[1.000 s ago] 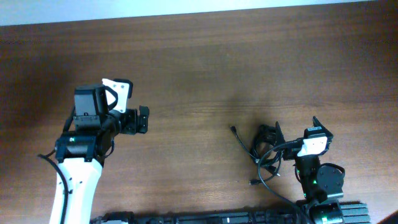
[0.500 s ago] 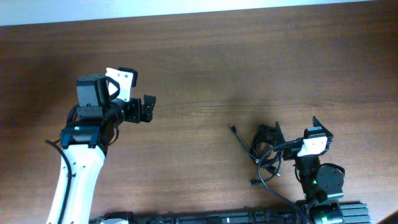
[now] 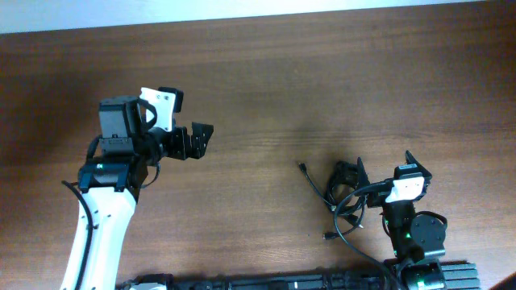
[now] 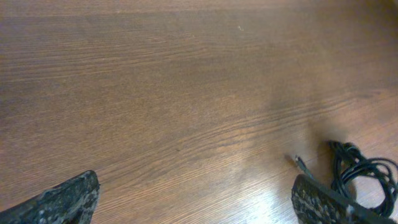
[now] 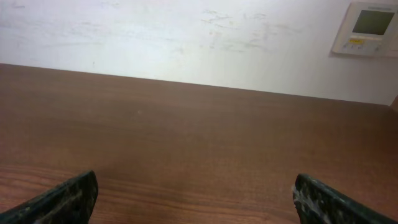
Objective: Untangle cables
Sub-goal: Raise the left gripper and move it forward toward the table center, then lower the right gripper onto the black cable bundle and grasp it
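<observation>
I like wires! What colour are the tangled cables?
The cables are black; the left wrist view shows them best.

table: dark brown wood grain (soft glare patches) | wall: white, scuffed | control panel: beige, small screen

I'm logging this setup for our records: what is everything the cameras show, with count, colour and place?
cables: one tangled bunch, strand count unclear, black, on the table's right side beside the right arm
table: one, brown wood, under everything
wall: one, white, beyond the table's far edge
wall panel: one, off-white with a small screen, on the wall, upper right of the right wrist view
left tool: one, black, open, over bare table at left, apart from the cables
right tool: one, black, open, pointing toward the wall
</observation>
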`<action>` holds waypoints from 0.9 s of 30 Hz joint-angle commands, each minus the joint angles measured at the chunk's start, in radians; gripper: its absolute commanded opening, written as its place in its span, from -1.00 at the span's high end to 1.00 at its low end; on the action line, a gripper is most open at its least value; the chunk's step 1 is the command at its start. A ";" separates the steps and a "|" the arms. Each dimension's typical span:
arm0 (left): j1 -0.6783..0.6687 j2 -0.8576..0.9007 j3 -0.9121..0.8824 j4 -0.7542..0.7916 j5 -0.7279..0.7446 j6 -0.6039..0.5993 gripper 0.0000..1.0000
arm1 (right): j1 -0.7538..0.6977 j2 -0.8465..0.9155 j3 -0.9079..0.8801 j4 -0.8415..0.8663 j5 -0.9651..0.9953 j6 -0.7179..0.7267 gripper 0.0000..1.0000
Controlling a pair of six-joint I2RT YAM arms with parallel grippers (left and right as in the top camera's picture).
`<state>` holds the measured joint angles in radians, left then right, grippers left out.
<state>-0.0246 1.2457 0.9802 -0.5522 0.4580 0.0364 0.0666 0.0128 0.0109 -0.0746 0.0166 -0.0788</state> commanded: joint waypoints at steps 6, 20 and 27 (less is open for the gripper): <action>0.005 0.001 0.022 0.036 0.195 -0.078 -0.98 | 0.005 -0.007 -0.005 0.103 -0.034 0.009 -0.97; 0.005 0.002 0.022 0.013 0.190 -0.078 -0.98 | 0.004 0.152 0.372 -0.217 -0.076 0.101 -0.97; 0.005 0.002 0.022 -0.026 0.100 -0.077 -0.98 | 0.004 0.627 0.850 -0.607 -0.118 0.103 -0.97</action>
<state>-0.0246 1.2472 0.9806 -0.5545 0.6174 -0.0322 0.0666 0.5571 0.7456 -0.5900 -0.0883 0.0231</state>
